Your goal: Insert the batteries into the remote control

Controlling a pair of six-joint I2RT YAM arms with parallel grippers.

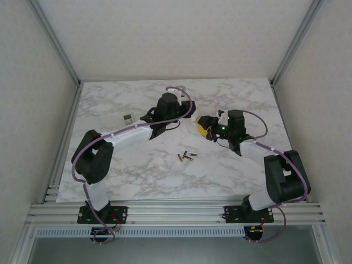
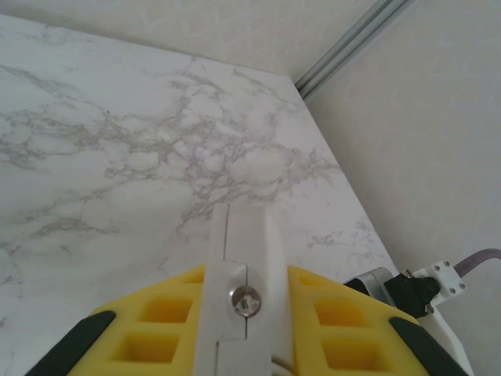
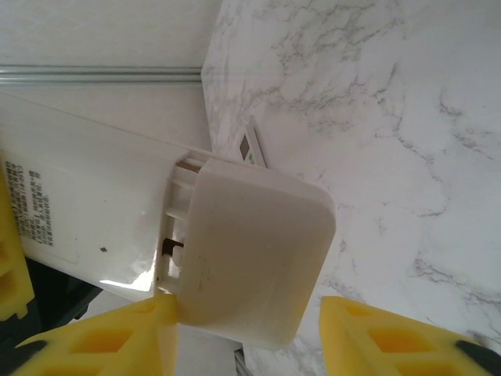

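The top camera hangs above and behind my arm bases (image 1: 102,212), well back, looking down over the whole marble counter (image 1: 231,165). My left wrist camera peers low past my left hand (image 2: 239,219) towards a corner of the counter. My right wrist camera, close over my right hand (image 3: 246,313), shares that marble.

- I have the grey-veined white marble table (image 1: 110,181) carrying everything.
- The small dark cylindrical batteries (image 1: 187,157) lie clustered near its middle, slightly toward the near edge, between the two arms.
- A small pale rectangular remote (image 1: 128,118) lies left of centre, toward the far edge.
- The large white plastic remote control (image 3: 102,211) sits right of centre, its cover end between the fingers of the right gripper (image 3: 246,313).
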